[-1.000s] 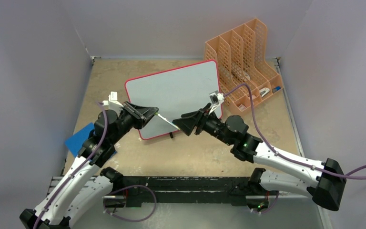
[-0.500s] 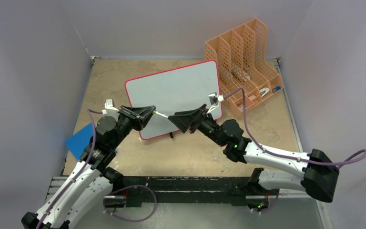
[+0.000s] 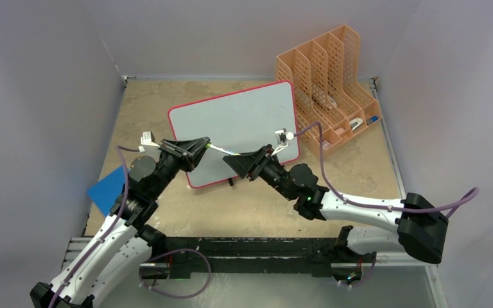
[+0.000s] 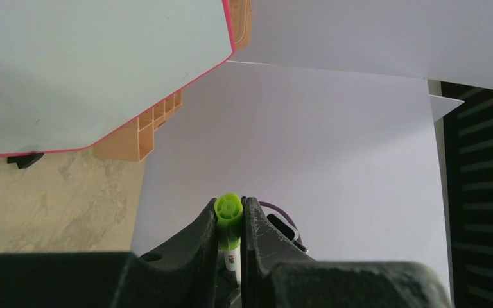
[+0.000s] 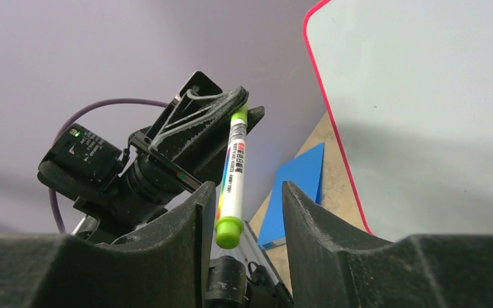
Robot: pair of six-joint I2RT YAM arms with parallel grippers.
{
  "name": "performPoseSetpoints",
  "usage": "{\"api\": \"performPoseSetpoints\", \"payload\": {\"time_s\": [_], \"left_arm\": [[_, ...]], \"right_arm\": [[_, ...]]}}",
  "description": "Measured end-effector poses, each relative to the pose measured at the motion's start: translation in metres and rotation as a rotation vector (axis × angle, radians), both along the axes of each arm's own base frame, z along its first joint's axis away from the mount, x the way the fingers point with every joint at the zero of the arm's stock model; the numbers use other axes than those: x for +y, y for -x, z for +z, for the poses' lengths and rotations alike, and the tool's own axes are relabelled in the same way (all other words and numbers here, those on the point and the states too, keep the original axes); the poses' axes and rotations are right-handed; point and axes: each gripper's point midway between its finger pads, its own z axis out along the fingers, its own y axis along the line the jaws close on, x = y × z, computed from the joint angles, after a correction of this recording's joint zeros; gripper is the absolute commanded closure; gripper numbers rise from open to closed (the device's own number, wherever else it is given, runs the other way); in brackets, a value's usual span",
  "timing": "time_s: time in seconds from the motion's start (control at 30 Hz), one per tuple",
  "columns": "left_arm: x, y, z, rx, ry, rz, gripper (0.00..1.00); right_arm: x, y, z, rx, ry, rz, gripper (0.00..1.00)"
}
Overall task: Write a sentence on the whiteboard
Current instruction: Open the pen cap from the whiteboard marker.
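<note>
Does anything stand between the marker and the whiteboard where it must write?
Nothing visible does. The whiteboard surface is bare, and the marker hangs over its near edge, held by the left gripper, with the right gripper open around its other end.

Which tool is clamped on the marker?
The left tool: it is shut on one end of the marker. The right tool stands open around the other end.

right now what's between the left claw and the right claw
A white marker pen with green ends bridges them: the left claw is shut on one end, the other sits inside the open right claw. Clearest in the right wrist view.
</note>
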Motion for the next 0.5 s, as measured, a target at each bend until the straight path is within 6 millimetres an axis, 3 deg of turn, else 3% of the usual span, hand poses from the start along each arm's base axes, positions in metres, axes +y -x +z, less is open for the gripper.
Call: {"api": "performPoseSetpoints", "payload": {"time_s": [0.27,0.5], "left_arm": [[-0.001,-0.001,-0.004,0.006,-0.003,0.0,1.0],[-0.001,-0.002,-0.001,-0.005,0.003,0.0,1.0]], "right_arm": [[-0.001,-0.005,0.01,-0.008,-0.03,-0.034,0.55],[-0.001,-0.007,0.028,-0.029,-0.067,-0.045,0.67]]}}
